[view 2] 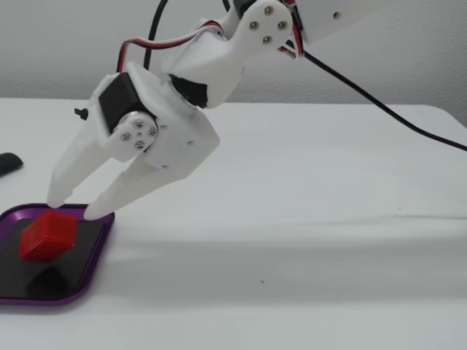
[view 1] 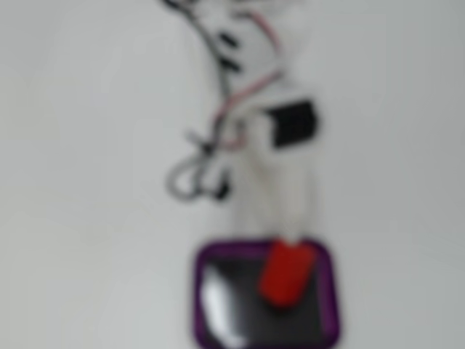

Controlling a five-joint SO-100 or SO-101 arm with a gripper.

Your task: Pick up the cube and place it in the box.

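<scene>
The red cube (view 2: 47,235) sits tilted over the dark floor of the purple-rimmed box (view 2: 96,257) at the lower left of a fixed view, with its dark reflection beneath it. My white gripper (view 2: 74,207) is open just above the cube, fingertips apart and not touching it. In the blurred fixed view from above, the cube (view 1: 287,273) lies in the right half of the box (view 1: 199,291), and the gripper (view 1: 285,234) reaches over the box's far rim.
A small black object (view 2: 7,163) lies at the table's left edge. A black cable (view 2: 394,117) trails to the right behind the arm. Looped wires (view 1: 192,178) hang beside the arm. The table is white.
</scene>
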